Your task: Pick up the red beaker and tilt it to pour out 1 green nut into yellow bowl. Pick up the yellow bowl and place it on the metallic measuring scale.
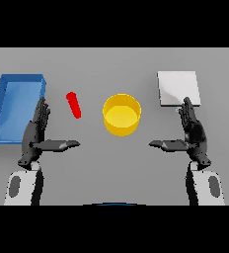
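Red beaker (73,105) stands between the blue tray (0,106) and the yellow bowl (121,114) on the grey surface (114,168), apart from both. It appears slim and standing upright, though its exact attitude cannot be confirmed.

Hand state: the left hand (36,133) and the right hand (193,132) are both held with fingers straight and thumbs extended inward. Neither holds anything. The left hand is near the beaker but not touching it; the right hand sits just in front of the metallic measuring scale (178,88).

Hazards, as judged:
- A slim, upright beaker may tip over if the fingers close off-centre.
- Over-tilting during the pour may release more than one nut, or send it past the bowl rim.
- Lifting the bowl by one wall may tip it before it reaches the scale.

Containers:
- Yellow bowl: interior visible, no contents seen.
- Blue tray: interior appears bare.
- Red beaker: contents not visible; no green nut can be identified.
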Robot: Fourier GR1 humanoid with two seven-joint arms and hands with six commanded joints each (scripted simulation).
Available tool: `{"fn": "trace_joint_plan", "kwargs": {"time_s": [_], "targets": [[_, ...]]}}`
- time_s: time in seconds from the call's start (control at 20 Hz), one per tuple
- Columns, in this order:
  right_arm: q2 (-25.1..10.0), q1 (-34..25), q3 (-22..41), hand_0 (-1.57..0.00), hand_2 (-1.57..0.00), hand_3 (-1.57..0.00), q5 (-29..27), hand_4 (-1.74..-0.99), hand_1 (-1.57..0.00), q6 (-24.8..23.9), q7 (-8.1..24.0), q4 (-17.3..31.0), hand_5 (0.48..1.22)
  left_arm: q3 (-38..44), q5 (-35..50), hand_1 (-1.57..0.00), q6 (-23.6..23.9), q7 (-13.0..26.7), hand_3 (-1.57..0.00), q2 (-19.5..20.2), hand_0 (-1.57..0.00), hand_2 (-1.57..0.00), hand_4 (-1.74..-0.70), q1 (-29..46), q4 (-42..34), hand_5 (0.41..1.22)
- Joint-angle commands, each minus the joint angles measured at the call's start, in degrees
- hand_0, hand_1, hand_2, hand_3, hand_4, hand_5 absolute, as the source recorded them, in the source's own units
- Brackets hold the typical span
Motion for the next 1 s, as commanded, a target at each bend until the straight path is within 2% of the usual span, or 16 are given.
{"fn": "trace_joint_plan", "kwargs": {"time_s": [0.0,0.25,0.3,0.4,0.5,0.75,0.85,0.95], "targets": [[0.1,-0.1,0.0,0.0,0.0,0.0,0.0,-1.167,0.0,-0.1,0.1,0.1,0.599,0.0,0.0,0.0,0.0,-0.1,0.0,0.0,0.0,0.0,-1.15,0.1,-0.1,0.599],[0.6,-1.3,0.3,0.0,0.0,0.0,0.5,-1.167,0.0,-0.8,0.7,0.5,0.599,-0.4,0.0,0.0,-0.1,-0.5,0.0,-0.3,0.0,0.0,-1.15,1.3,-1.1,0.599],[-1.2,0.9,3.1,0.0,0.0,0.0,7.3,-1.167,0.0,-2.8,-3.8,-1.3,0.599,-1.9,-2.1,0.0,-0.8,-1.2,0.0,1.6,0.0,0.0,-1.15,3.2,-3.3,0.599],[-2.4,3.1,6.3,0.0,0.0,0.0,15.1,-1.162,0.0,-5.8,-5.2,-3.4,0.594,-4.1,-4.6,0.0,-1.4,-0.5,0.0,3.1,0.0,0.0,-1.16,5.7,-6.8,0.599],[-2.9,4.8,7.4,0.0,0.0,0.0,17.5,-1.159,0.0,-6.3,-4.6,-5.0,0.59,-5.2,-5.7,0.0,-1.3,0.8,0.0,3.3,0.0,0.0,-1.16,7.1,-8.8,0.599],[-2.5,5.3,7.5,0.0,0.0,0.0,16.0,-1.199,0.0,-5.2,-3.7,-6.3,0.603,-6.5,-7.7,0.0,-1.4,3.2,0.0,4.0,0.0,0.0,-1.16,6.9,-9.4,0.602],[-2.8,4.5,6.8,0.0,0.0,0.0,14.3,-1.224,0.0,-4.2,-3.3,-6.1,0.611,-6.7,-8.7,0.0,-1.1,4.1,0.0,3.4,0.0,0.0,-1.17,3.3,-5.8,0.605],[-2.7,5.0,7.5,0.0,0.0,0.0,15.7,-1.236,0.0,-4.5,-4.3,-5.6,0.623,-6.7,-9.6,0.0,-0.6,2.0,0.0,2.6,0.0,0.0,-1.21,1.5,-1.9,0.615]]}}
